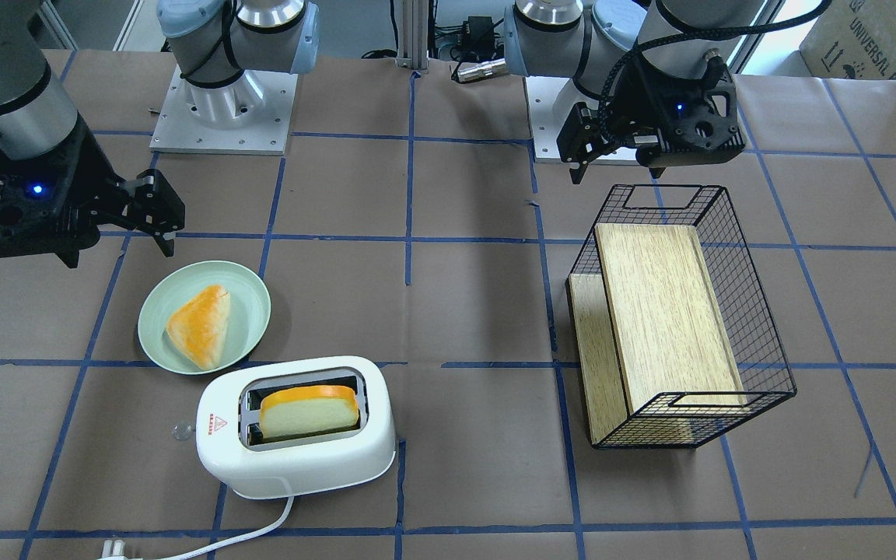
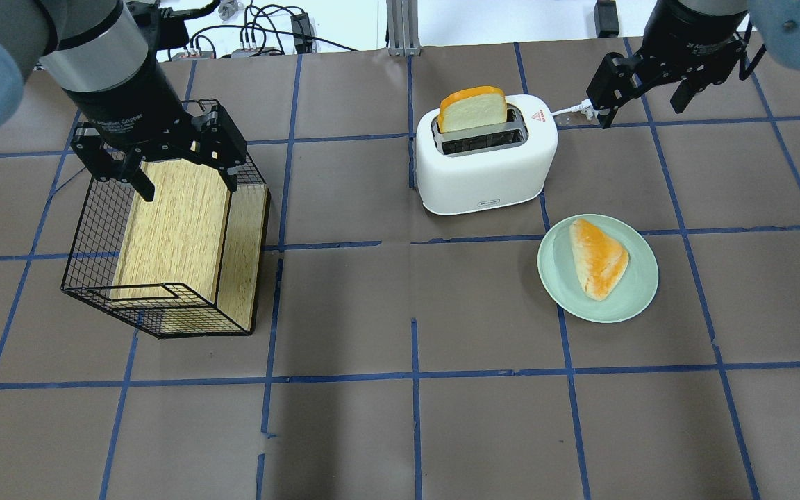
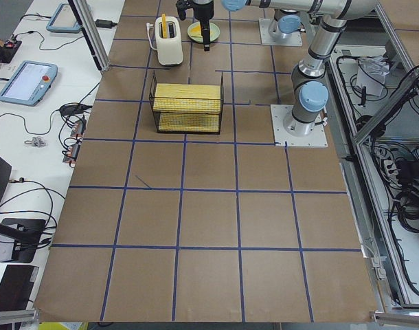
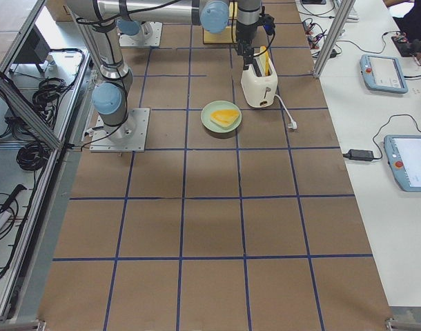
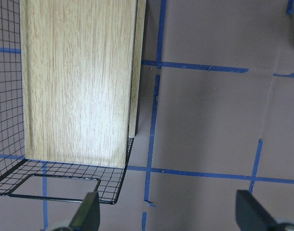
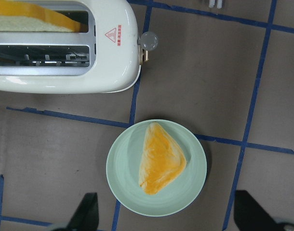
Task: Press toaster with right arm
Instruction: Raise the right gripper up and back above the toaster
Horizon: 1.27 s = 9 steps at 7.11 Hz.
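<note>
The white two-slot toaster (image 1: pixel 296 459) stands near the table's far edge, with a slice of toast (image 1: pixel 308 412) standing up in one slot. It also shows in the overhead view (image 2: pixel 483 173) and the right wrist view (image 6: pixel 65 77). Its lever knob (image 6: pixel 148 41) sticks out at the end with the red triangle. My right gripper (image 2: pixel 643 111) is open and empty. It hovers above the table beside the toaster's lever end, near the plate, and touches nothing. My left gripper (image 2: pixel 185 180) is open and empty above the wire basket.
A pale green plate (image 2: pixel 639 285) with a triangular bread piece (image 2: pixel 598 257) lies next to the toaster. A black wire basket (image 2: pixel 94 229) holding a wooden box lies on the left side. The toaster's white cord (image 1: pixel 261 533) ends in a plug lying on the table.
</note>
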Tool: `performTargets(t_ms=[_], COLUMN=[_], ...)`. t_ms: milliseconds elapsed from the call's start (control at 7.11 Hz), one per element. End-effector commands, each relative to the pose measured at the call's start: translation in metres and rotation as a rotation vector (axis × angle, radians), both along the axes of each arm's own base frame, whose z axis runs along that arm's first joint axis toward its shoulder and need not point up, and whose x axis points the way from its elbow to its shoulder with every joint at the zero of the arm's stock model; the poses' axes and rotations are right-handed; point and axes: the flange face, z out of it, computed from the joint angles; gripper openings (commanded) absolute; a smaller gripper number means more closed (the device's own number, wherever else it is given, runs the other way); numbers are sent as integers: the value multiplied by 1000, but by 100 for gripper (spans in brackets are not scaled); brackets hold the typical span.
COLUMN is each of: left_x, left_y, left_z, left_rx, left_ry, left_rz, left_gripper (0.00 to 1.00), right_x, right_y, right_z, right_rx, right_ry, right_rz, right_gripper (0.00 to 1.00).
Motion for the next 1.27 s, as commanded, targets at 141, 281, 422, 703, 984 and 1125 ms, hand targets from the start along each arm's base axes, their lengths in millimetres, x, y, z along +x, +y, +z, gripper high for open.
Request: performTargets(t_ms=[141,281,422,703,984,1125], left_x=[0,0,0,0,0,0], left_y=[0,0,0,0,1,1], left_z=[-1,-1,-1,-1,0,1], left_rx=[2,2,2,2,0,-1], left_ry=[0,0,0,0,0,0], left_rz=[0,0,0,0,0,0], left_gripper=[100,100,100,100,100,100], right_x=[0,-2,0,5,7,4], right_y=[-6,-7,-5,16,15,5], right_z=[-3,1,4,20,15,7], right_rx=[-15,-21,-26,-25,-3,8], right_ry=[-21,-21,-21,-25,-88,-93], right_rz=[-33,-66,-74,-115,-108,-110], right_gripper=[99,99,99,99,85,30])
